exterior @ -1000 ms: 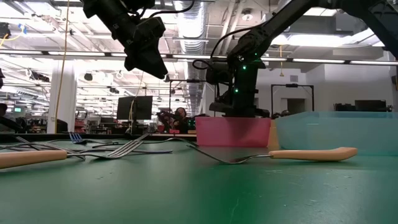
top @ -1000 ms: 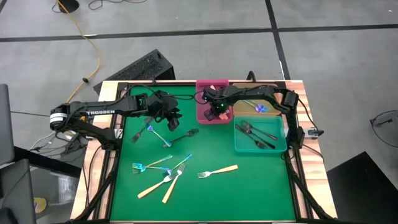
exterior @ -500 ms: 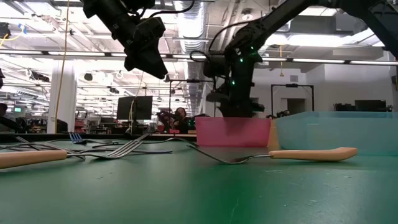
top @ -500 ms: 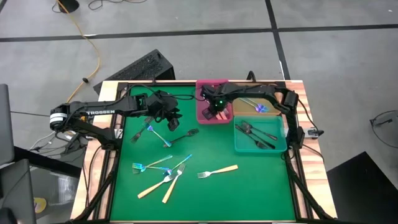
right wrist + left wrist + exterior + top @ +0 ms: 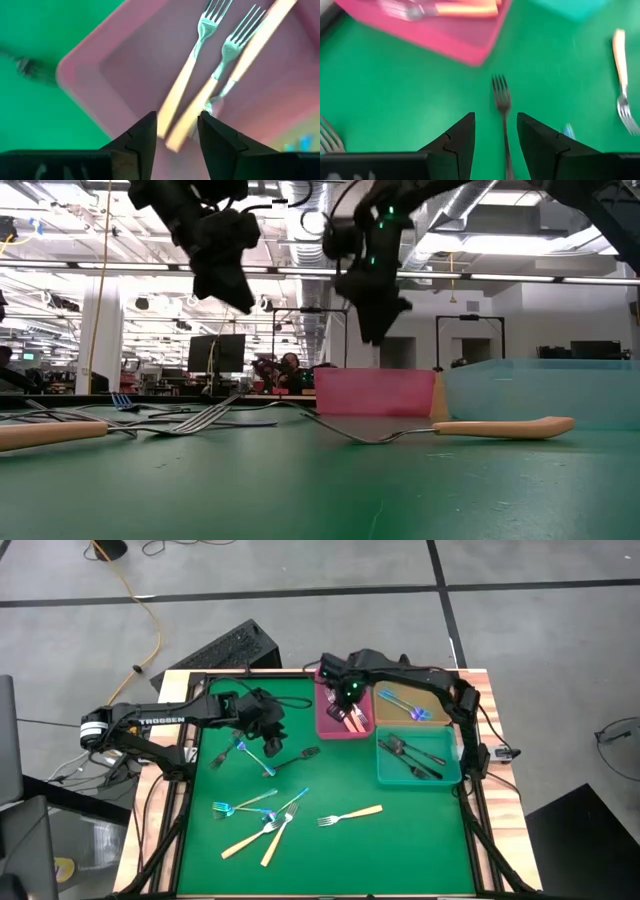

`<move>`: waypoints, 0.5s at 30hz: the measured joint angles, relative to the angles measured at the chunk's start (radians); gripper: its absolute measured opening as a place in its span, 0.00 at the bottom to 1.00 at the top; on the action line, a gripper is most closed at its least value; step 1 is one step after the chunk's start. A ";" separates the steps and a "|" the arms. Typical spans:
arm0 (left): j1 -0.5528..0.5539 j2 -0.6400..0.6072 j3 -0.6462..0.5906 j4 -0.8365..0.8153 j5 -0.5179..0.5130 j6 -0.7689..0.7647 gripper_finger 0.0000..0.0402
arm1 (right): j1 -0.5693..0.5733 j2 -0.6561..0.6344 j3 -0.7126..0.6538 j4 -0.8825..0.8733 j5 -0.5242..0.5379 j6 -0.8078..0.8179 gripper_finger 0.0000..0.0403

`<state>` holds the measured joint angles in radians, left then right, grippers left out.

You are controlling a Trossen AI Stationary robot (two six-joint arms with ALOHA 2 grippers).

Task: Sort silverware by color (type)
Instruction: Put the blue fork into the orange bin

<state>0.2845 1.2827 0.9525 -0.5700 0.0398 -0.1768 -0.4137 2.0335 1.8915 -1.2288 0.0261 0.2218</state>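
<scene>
The right tool [image 5: 344,692] has lifted up off the pink bin [image 5: 328,725] since a moment ago and now hangs above its far end, fingers parted with nothing between them. Under it, in its wrist view, tan-handled forks [image 5: 200,75] lie side by side on the bin's floor, so I'd judge a fork of that kind has just been dropped off where it belongs.

The left tool [image 5: 268,726] hovers over the green table [image 5: 420,830], near the pink bin's left side, fingers apart and empty. A dark fork [image 5: 502,102] lies on the mat straight ahead between its fingertips, tines pointing toward the bin; it looks like the next pick.

Further out, the teal bin [image 5: 385,775] holds dark forks [image 5: 410,755], and the tan bin [image 5: 390,718] behind it holds an iridescent blue fork [image 5: 405,705].

Loose on the mat: one blue fork [image 5: 240,750] near the left arm, a tangled cluster [image 5: 262,823] of blue and tan-handled forks toward the front, and one tan-handled fork [image 5: 350,815] lying alone. Plenty remains to sort.
</scene>
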 joint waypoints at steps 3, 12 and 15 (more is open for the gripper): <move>-0.006 0.000 0.000 -0.087 0.021 0.006 0.32 | 0.000 0.000 0.111 -0.121 0.000 -0.046 0.40; -0.118 0.000 -0.016 -0.216 0.006 0.183 0.32 | 0.009 0.000 0.421 -0.338 0.002 -0.171 0.40; -0.154 0.000 -0.058 -0.207 0.005 0.299 0.32 | 0.015 -0.022 0.463 -0.326 -0.001 -0.204 0.40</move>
<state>0.1305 1.2827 0.8949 -0.7771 0.0451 0.1217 -0.3985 2.0118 2.3540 -1.5553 0.0254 0.0175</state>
